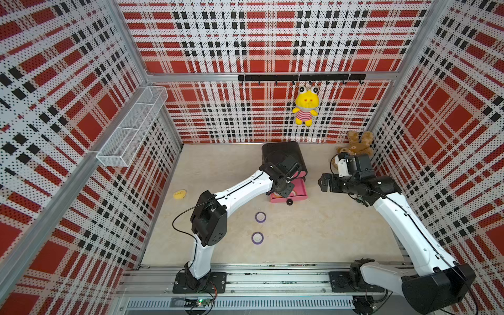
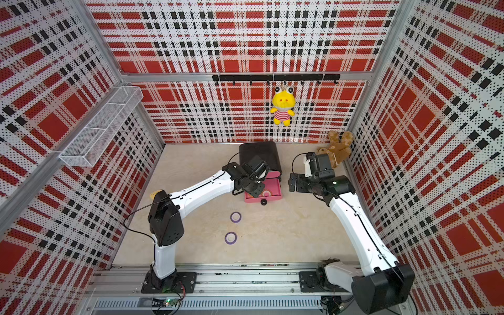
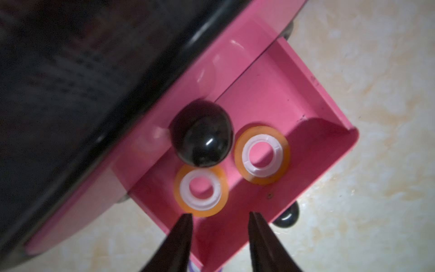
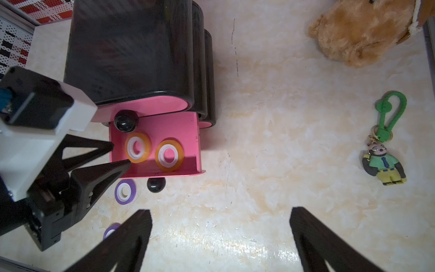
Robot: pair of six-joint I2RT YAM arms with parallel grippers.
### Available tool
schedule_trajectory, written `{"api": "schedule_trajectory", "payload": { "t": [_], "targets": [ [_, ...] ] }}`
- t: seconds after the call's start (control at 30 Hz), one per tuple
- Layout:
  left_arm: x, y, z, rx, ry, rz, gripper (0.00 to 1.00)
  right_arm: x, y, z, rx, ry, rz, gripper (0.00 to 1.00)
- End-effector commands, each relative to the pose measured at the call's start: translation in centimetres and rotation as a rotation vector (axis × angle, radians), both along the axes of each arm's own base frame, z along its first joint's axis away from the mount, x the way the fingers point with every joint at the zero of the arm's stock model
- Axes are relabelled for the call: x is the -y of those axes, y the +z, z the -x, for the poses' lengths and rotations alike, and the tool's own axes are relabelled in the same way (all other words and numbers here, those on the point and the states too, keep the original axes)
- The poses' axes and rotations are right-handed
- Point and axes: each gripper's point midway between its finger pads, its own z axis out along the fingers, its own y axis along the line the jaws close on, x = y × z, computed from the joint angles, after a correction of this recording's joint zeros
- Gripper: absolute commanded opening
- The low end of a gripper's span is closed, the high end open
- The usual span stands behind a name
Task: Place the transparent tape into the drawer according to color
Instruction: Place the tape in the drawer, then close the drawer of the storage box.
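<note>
Looking down in both top views, finds a pink drawer (image 1: pixel 300 188) pulled out at the foot of a black cabinet (image 1: pixel 281 152), with the left tool (image 1: pixel 285 192) poised directly over it. Puts the right tool (image 1: pixel 323 182) beside the drawer and well apart from it, jaws spread wide, holding nothing. Shows one purple roll (image 1: pixel 256 217) near the drawer's front and a second purple roll (image 1: pixel 252 238) farther out from it, both flat on the pale, mottled tabletop (image 1: pixel 313 231). Shows no red rolls anywhere.

Moving to the left wrist view, catches the left tool's tips partly apart and empty, just short of the nearer orange roll (image 3: pixel 183 189). Places the other orange roll (image 3: pixel 246 154) farther right inside the drawer, apart from the first, both flat on the glossy pink floor. Picks out a round, shiny upper knob (image 3: pixel 202 139) on the closed front above the drawer.

Turning to the right wrist view, confirms both orange rolls inside the drawer. Sets one left-tool tip at the nearer roll's rim; cannot tell whether touching. Finds the first purple roll just outside the drawer's front wall, beside the drawer knob (image 4: pixel 156 184).

Judging by looks: probably light, stiff, thin rings, slick film around hard pale plastic cores, apt to skate on the smooth tabletop. Best taken across the outer rim, tips straddling the ring, or with one tip down the core hole.
</note>
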Motion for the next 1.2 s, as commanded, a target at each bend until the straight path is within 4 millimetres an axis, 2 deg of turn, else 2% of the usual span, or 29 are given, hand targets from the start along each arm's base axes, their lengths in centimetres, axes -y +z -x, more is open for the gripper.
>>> {"api": "schedule_trajectory", "payload": {
  "t": [0.0, 0.1, 0.17, 0.4, 0.57, 0.7, 0.77, 0.9, 1.17],
  "targets": [
    [0.3, 0.8, -0.7, 0.021, 0.003, 0.016, 0.62, 0.4, 0.7, -0.2, 0.023, -0.011, -0.002, 1.0],
    [0.4, 1.5, -0.7, 0.032, 0.006, 0.029, 0.74, 0.2, 0.6, -0.1, 0.023, -0.002, -0.011, 1.0],
    [0.7, 3.0, -0.5, 0.049, 0.002, 0.06, 0.76, 0.0, 0.1, 0.0, 0.016, 0.005, -0.021, 1.0],
    [1.7, 10.3, 1.0, 0.143, -0.035, 0.213, 0.8, -1.4, -1.4, 0.2, -0.002, 0.049, -0.079, 1.0],
    [0.6, 15.0, 1.9, 0.197, -0.032, 0.326, 0.81, -2.6, -2.1, 0.4, -0.006, 0.081, -0.087, 1.0],
    [-1.9, 18.0, 0.6, 0.255, 0.048, 0.449, 0.84, -4.3, -2.7, 0.8, -0.001, 0.128, -0.094, 1.0],
    [-3.5, 18.3, -0.6, 0.272, 0.097, 0.514, 0.87, -5.5, -3.4, 1.1, -0.003, 0.153, -0.101, 1.0],
    [-6.4, 16.7, -3.3, 0.24, 0.175, 0.646, 0.92, -7.9, -4.4, 1.5, 0.006, 0.187, -0.114, 1.0],
    [-7.0, 12.3, -7.0, 0.168, 0.213, 0.727, 0.95, -11.6, -7.2, 2.5, 0.003, 0.202, -0.099, 1.0]
  ]
}}
